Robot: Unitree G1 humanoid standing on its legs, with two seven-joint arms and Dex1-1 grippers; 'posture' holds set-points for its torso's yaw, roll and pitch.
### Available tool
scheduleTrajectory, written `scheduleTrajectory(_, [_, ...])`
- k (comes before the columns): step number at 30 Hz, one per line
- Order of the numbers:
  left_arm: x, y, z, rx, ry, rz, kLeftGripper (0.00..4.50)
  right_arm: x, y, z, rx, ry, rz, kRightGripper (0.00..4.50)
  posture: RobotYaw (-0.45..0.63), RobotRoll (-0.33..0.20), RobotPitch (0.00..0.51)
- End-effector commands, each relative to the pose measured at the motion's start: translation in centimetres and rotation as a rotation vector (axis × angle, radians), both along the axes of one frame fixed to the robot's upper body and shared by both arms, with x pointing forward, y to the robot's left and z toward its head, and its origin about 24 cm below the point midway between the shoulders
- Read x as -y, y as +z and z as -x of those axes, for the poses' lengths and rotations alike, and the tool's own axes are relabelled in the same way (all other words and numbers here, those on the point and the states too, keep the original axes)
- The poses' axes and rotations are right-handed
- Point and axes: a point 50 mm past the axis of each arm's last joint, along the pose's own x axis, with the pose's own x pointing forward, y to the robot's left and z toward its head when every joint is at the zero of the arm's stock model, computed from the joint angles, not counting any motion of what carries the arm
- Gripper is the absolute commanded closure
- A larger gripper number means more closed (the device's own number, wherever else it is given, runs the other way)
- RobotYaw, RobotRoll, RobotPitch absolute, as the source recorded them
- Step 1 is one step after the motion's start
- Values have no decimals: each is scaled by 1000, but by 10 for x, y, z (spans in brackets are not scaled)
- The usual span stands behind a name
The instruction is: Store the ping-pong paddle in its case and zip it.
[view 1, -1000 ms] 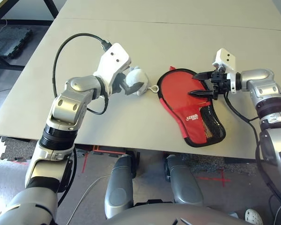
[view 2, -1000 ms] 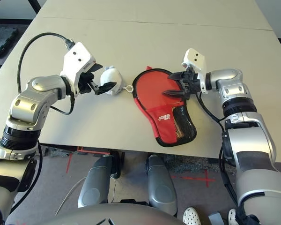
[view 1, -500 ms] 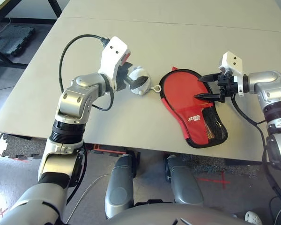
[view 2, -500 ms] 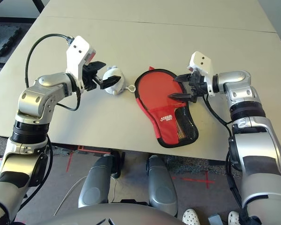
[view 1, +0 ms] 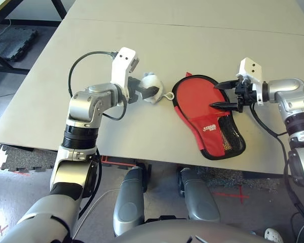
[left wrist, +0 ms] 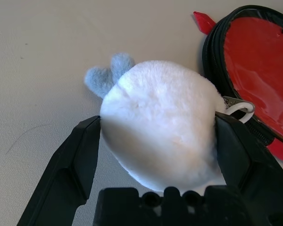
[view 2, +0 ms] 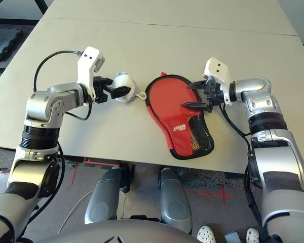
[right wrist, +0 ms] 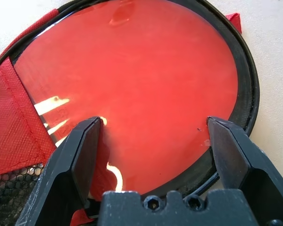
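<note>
The case (view 1: 205, 115) lies flat just right of the fluffy ball (view 1: 153, 88), which sits between the left gripper's (left wrist: 155, 141) wide-spread fingers, while the right gripper (right wrist: 155, 141), equally wide, hovers over its glossy window; the soft, light, floppy fabric looks best pinched at the zipper edge.

Red case (view 1: 207, 114) flat on table (view 1: 192, 40)

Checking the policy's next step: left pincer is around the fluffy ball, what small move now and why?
Probably close the left pincer on the white fluffy ball: its open fingers straddle the ball, whose loop attaches at the case zipper edge. The right pincer hovers open over the case, placed to steady it.
</note>
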Motion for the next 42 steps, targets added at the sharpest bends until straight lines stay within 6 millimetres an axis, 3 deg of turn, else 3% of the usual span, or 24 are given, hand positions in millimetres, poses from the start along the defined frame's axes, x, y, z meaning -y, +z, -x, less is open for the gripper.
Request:
scheduleTrajectory(1, [2, -3, -1, -37, -4, 25, 402, 7, -31, 10, -131, -23, 63, 0, -7, 0, 266])
scheduleTrajectory(2, [3, -2, 0, -40, -21, 31, 606, 8, -30, 10, -131, -25, 64, 0, -8, 0, 267])
scheduleTrajectory(10, [9, 12, 7, -14, -131, 19, 3503, 11, -32, 12, -134, -27, 79, 0, -9, 0, 271])
scheduleTrajectory(14, [9, 15, 1, 10, -125, 14, 4410, 12, -35, 14, -134, -27, 104, 0, -10, 0, 271])
scheduleTrajectory(20, [11, 18, -15, 64, -80, -12, 4427, 13, -37, 16, -138, -20, 120, 0, -11, 0, 276])
scheduleTrajectory(32, [26, 39, -69, 224, -7, -47, 4428, 11, -41, 18, -139, -19, 121, 0, -53, 0, 284])
scheduleTrajectory(42, [33, 55, -81, 286, -10, -92, 4429, 14, -46, 26, -150, -25, 126, 0, -75, 0, 285])
